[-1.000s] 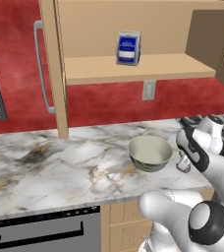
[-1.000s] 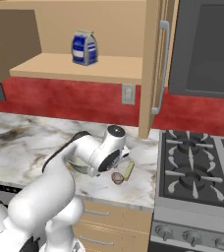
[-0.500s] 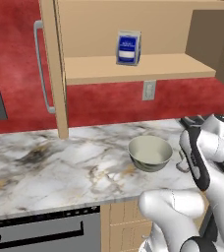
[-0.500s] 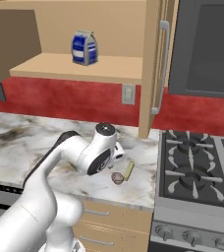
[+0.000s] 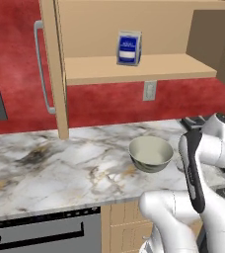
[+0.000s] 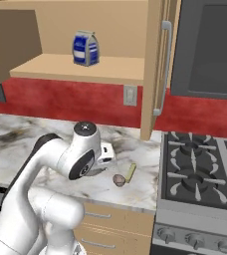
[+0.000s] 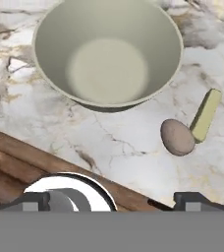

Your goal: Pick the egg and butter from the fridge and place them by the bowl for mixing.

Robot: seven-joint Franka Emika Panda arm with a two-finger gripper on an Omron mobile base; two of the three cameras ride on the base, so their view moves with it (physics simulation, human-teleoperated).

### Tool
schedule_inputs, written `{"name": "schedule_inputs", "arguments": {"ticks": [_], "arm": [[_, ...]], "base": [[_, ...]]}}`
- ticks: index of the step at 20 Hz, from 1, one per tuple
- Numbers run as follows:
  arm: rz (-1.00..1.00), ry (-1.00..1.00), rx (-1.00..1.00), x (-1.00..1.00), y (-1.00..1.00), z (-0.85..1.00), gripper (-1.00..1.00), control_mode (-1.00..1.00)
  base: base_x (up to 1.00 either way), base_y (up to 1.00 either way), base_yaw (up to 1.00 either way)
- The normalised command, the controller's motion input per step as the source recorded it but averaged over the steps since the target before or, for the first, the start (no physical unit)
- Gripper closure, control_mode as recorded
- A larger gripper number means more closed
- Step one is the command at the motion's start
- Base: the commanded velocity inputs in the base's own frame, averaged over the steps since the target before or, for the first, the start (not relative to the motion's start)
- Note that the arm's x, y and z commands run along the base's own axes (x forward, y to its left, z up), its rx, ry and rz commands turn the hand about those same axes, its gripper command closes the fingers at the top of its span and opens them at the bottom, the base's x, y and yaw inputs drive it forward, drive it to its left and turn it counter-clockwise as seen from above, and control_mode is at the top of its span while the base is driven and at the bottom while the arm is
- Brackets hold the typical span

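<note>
The pale grey-green bowl (image 5: 150, 153) (image 7: 109, 54) stands upright on the marble counter (image 5: 60, 173). To its right lie the small brownish egg (image 7: 177, 137) (image 6: 119, 180) and the pale yellow butter (image 7: 206, 114) (image 6: 130, 173), touching each other and a little apart from the bowl. In the hand view my gripper (image 7: 116, 203) hangs above the counter's front edge, open, with nothing between its fingers. It looks down on bowl, egg and butter. The fridge is out of view.
A gas stove (image 6: 195, 169) adjoins the counter on the right. A blue and white carton (image 5: 129, 48) sits on the open wooden shelf above. A cabinet door (image 5: 53, 74) with a grey bar handle hangs open over the counter's back.
The arm has folded back and the hand has drawn up and away from the egg and butter, which stay where they lay. The jaws have stayed open.
</note>
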Motion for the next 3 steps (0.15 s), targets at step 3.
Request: {"name": "schedule_inputs", "arguments": {"ticks": [3], "arm": [[-0.29,-0.14,0.0,-0.24,0.32,0.37,-1.0,-1.0]], "base": [[0.0,0.0,0.0]]}}
